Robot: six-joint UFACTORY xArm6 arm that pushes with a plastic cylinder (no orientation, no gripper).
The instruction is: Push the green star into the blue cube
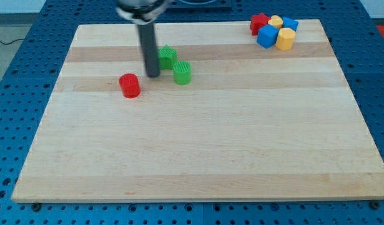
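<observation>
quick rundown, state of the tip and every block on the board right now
my tip: down on the board, between red and green blocks
green star: beside the rod, apart from blue cube
green cylinder: loose, right of tip
red cylinder: alone, left of tip
blue cube: clustered top right
</observation>
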